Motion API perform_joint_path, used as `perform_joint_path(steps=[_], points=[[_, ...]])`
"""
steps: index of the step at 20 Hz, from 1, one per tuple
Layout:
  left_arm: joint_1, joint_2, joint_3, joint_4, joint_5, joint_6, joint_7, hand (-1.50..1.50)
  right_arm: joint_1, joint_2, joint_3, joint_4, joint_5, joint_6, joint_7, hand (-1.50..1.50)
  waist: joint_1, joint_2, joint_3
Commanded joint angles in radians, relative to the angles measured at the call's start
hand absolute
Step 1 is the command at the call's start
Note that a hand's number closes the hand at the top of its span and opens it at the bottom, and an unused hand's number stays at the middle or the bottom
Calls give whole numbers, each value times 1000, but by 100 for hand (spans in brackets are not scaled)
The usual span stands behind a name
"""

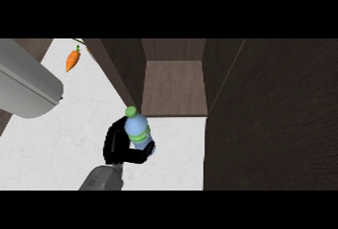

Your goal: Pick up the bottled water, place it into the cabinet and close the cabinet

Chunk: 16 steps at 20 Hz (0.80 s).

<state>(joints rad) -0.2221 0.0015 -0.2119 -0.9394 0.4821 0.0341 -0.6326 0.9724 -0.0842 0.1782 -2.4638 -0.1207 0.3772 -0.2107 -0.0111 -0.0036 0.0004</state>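
The bottled water [137, 127] is light blue with a green cap and a green label, and it stands nearly upright in the middle of the view. My left hand [119, 146] is shut on it: black fingers wrap its left side and the thumb crosses its lower right. The bottle's base is hidden by the hand. The bottle's cap is just in front of the open dark wood cabinet [173, 87], close to the front edge of its bare shelf. My right hand does not show.
The cabinet's open door [271, 116] fills the right side as a tall dark panel. Another dark panel [122, 71] flanks the opening on the left. A carrot [73, 60] lies on the white counter [59, 138] at the back left. A large grey cylinder [26, 85] crosses the upper left.
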Motion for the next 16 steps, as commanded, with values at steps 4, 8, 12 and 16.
perform_joint_path(steps=[4,8,12,16], points=[[-86,0,-83,-177,-95,224,143,150,31,4,-6,-71,-59,-2,34,-150,4,-2,0],[-218,-1,-241,-104,7,390,130,150,-34,-5,-26,-52,-77,3,46,-150,-16,4,-1],[-335,-1,-212,-62,13,447,222,150,-34,19,-44,-26,-66,0,18,-150,-14,4,0],[-468,-1,-207,48,0,504,264,150,21,-38,-152,-63,-190,57,4,-150,-31,6,0]])
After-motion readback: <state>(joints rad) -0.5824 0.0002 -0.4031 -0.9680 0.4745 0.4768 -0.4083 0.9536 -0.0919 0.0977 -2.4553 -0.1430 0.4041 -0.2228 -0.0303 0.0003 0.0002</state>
